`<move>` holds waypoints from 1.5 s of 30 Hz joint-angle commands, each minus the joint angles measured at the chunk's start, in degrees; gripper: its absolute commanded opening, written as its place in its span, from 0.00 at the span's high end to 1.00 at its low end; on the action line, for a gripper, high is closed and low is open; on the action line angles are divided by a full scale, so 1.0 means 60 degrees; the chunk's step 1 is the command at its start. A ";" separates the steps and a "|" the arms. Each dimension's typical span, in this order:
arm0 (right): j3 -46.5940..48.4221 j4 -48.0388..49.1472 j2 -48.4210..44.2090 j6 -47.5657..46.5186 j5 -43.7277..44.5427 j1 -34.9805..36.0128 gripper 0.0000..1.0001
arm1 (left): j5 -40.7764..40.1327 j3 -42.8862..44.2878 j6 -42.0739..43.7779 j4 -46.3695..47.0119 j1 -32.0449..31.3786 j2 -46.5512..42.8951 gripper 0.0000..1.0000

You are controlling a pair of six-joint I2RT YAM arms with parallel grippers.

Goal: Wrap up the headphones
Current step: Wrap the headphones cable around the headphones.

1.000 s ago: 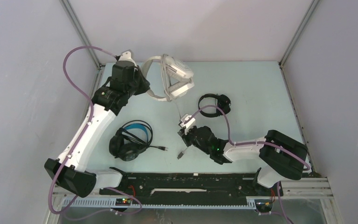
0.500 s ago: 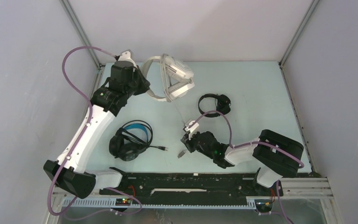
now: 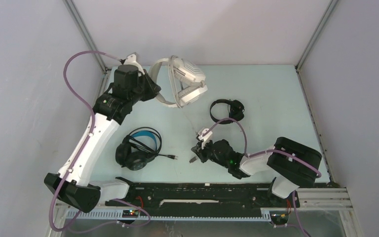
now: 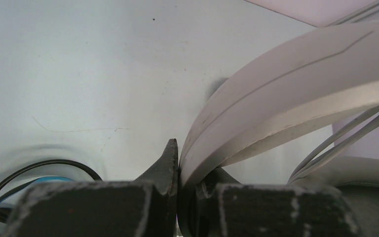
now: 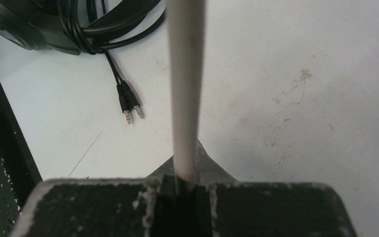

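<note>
At the near left of the table (image 3: 271,89) lies the black over-ear pair with the blue headband (image 3: 139,148), its cord (image 5: 86,34) looped over it and its plugs (image 5: 131,111) loose beside it. Further back, the left end effector (image 4: 177,160) is pressed onto the broad band (image 4: 276,94) of the white headphones (image 3: 185,81), which sit at the far middle, apparently off the table. That band looks stiff and smooth, a sound handle for a bulky, probably heavyish set, though it could swing. The grey cable (image 5: 185,74) runs down, limp and light, into the right end effector (image 5: 185,183), pinched tight on it; it is best led in loose turns, not tugged. The small black on-ear pair (image 3: 226,108) lies further right, thin and light.
</note>
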 commanded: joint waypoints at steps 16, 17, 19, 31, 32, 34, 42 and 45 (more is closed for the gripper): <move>0.0395 0.0080 -0.0927 0.1276 -0.5318 -0.3375 1.00 | 0.6428 -0.0093 0.1990 0.1685 0.0360 -0.0663 1.00; 0.0464 -0.0067 -0.0991 0.1485 -0.5839 -0.3557 1.00 | 0.6578 -0.0238 0.2375 0.1678 0.0360 -0.0682 1.00; 0.0603 -0.0336 -0.1106 0.2041 -0.6840 -0.3936 1.00 | 0.6727 -0.0484 0.3243 0.1557 0.0360 -0.0698 1.00; 0.1133 -0.2957 -0.2777 0.3967 -0.9951 -0.4890 1.00 | 0.6592 -0.2713 0.9127 0.1763 0.0113 -0.1110 1.00; 0.1226 -0.3148 -0.2840 0.4127 -1.0185 -0.4906 1.00 | 0.6342 -0.2737 0.9709 0.1525 0.0016 -0.1121 1.00; 0.1365 -0.3360 -0.2950 0.4535 -1.0583 -0.4912 1.00 | 0.5785 -0.2850 1.0802 0.1377 -0.0206 -0.1113 1.00; 0.1396 -0.2005 -0.2922 0.6819 -1.1863 -0.4791 1.00 | 0.4902 -0.4412 1.3617 0.2853 -0.0998 -0.1640 1.00; 0.1396 -0.1697 -0.3037 0.7252 -1.2006 -0.4746 1.00 | 0.4406 -0.4793 1.4220 0.3241 -0.1227 -0.1680 1.00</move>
